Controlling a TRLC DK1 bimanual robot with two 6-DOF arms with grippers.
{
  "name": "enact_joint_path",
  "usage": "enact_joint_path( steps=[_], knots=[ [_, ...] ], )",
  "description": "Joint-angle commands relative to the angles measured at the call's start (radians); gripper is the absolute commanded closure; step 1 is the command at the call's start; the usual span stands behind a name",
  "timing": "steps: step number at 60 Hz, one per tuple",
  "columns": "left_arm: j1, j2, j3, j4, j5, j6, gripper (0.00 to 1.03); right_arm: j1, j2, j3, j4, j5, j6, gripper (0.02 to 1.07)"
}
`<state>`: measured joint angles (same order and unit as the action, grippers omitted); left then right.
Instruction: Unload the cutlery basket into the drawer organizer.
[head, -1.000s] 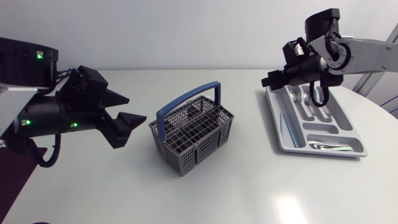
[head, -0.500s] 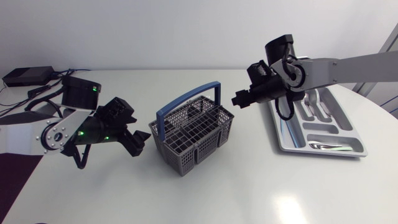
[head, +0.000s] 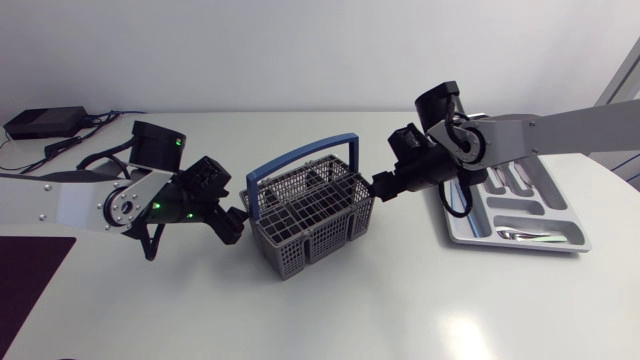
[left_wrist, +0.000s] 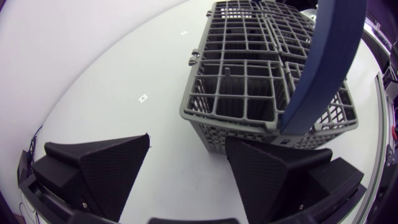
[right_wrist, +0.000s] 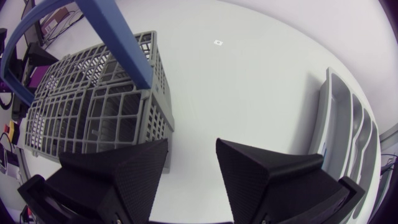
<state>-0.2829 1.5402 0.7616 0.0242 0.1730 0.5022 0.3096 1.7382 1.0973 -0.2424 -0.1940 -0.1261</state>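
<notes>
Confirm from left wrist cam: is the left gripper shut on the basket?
No. The left gripper is open, fingers wide apart; the basket sits ahead of them, unclamped.

My table (head: 330, 310) is white and glossy; a small black box (head: 45, 122) with cables (head: 100, 118) sits at its far left corner; a dark purple mat (head: 30, 275) lies at the near left; tiny square marks (left_wrist: 143, 98) dot the surface.
</notes>
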Motion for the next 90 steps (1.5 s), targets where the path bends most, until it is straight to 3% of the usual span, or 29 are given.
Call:
enact_joint_path(
  steps=[1,34,55,63,74,90],
  knots=[
    [-0.018,0.043,0.062,0.037,0.013,0.009,0.05,0.042,-0.034,-0.040,-0.018,-0.024,0.014,0.48],
    [0.036,0.236,0.242,0.071,-0.010,0.029,0.05,0.132,-0.140,-0.091,-0.037,-0.002,0.046,0.48],
    [0.034,0.245,0.243,0.069,-0.023,0.033,0.05,0.129,-0.114,-0.059,-0.034,0.044,0.046,0.47],
    [0.045,0.245,0.240,0.071,-0.030,0.036,0.05,0.118,-0.126,-0.080,-0.032,0.047,0.039,0.35],
    [0.076,0.192,0.189,0.071,-0.030,0.044,0.05,0.086,-0.221,-0.131,-0.031,0.065,0.011,0.26],
    [0.133,-0.020,0.065,0.075,-0.023,0.056,0.05,0.140,-0.361,-0.163,-0.034,0.093,-0.001,0.26]
  ],
)
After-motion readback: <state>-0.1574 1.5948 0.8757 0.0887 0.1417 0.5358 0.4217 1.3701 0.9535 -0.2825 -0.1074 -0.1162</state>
